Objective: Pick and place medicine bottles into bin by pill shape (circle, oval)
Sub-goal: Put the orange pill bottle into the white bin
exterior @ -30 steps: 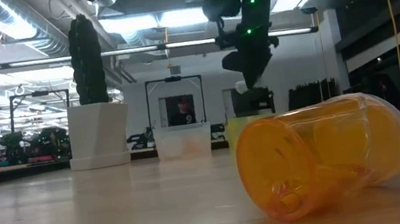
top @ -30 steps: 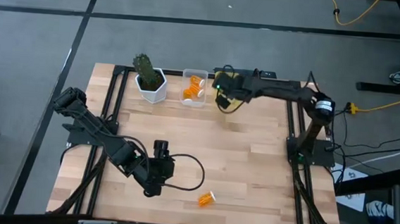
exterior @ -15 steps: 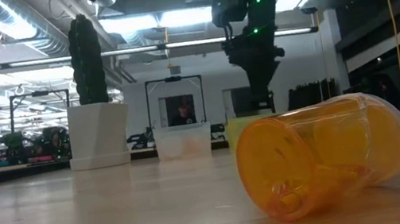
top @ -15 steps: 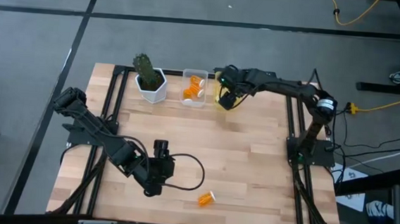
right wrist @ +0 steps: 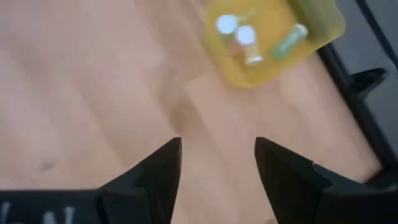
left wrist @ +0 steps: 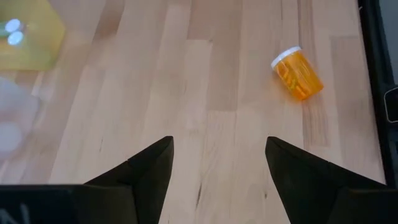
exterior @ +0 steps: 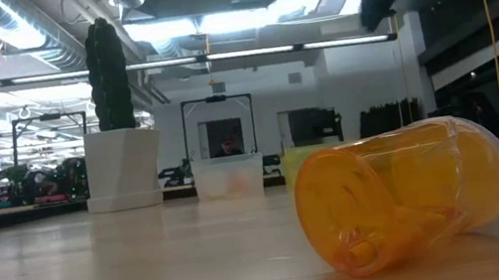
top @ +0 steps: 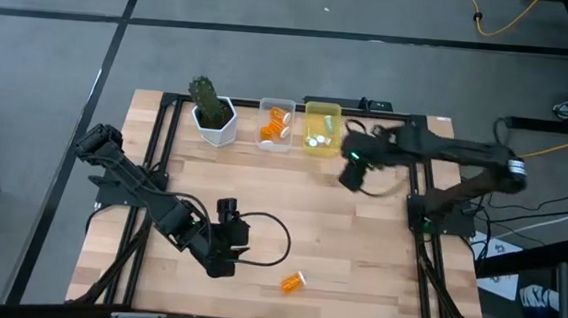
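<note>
An orange medicine bottle (top: 293,281) with a white cap lies on its side on the table near the front edge; it also shows in the low view (exterior: 403,191) and the left wrist view (left wrist: 297,73). My left gripper (top: 238,241) (left wrist: 217,149) is open and empty, left of that bottle and apart from it. My right gripper (top: 351,176) (right wrist: 217,149) is open and empty, above the table a little right of and nearer than the yellow bin (top: 321,128). The yellow bin (right wrist: 273,46) holds white-capped bottles (right wrist: 245,35) and a green one (right wrist: 289,40).
A clear bin (top: 276,125) with orange bottles stands left of the yellow bin at the far edge. A white hexagonal cactus pot (top: 214,114) stands left of that. Bare wood lies between the bins and the lone bottle. Black frame rails (top: 415,218) run along the table's sides.
My right gripper has dipped down at the yellow bin, then pulled away toward the table's right and near side, rising out of the low view's middle. The lone orange bottle has stayed where it was.
</note>
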